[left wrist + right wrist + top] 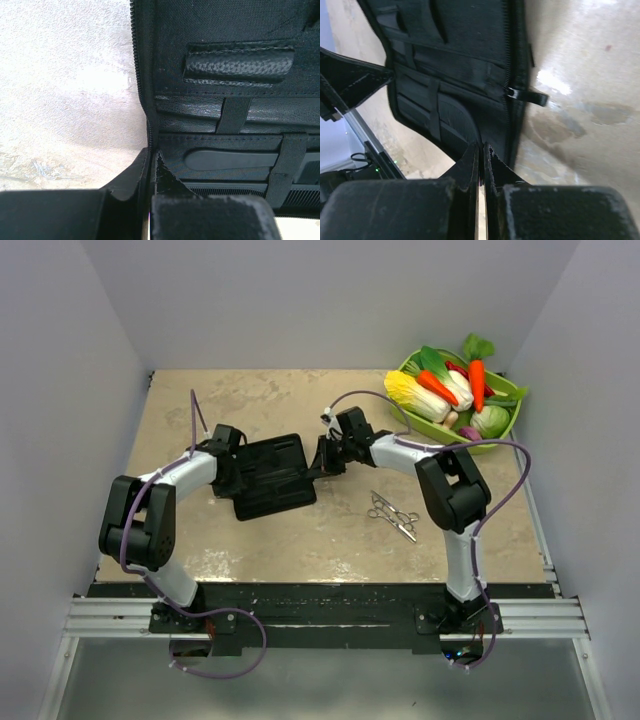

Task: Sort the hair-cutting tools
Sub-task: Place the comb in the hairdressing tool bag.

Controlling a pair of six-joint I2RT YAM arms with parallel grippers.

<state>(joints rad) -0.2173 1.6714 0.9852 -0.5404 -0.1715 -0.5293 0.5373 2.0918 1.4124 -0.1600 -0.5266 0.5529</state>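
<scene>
- Top external: both arms reach forward with elbows bent out and wrists turned inward, one at each side of the open black case (270, 475) mid-surface (300, 540).
- Left hand (232, 468) sits at the case's left edge; in the left wrist view its fingers are pinched tight on that zippered rim.
- Right hand (322, 455) meets the case's right edge; in the right wrist view its jaws are closed on the comb, just below the zipper pull (520, 94).
- Scissors (392, 516): small, silver, ring-handled, lying together on the bare surface right of the case, near the right arm and apart from the case.
- Comb (230, 160): slim, dark, fine teeth showing, tucked under elastic straps inside the case.
- Green basket (497, 435) of vegetables at the far right corner.
</scene>
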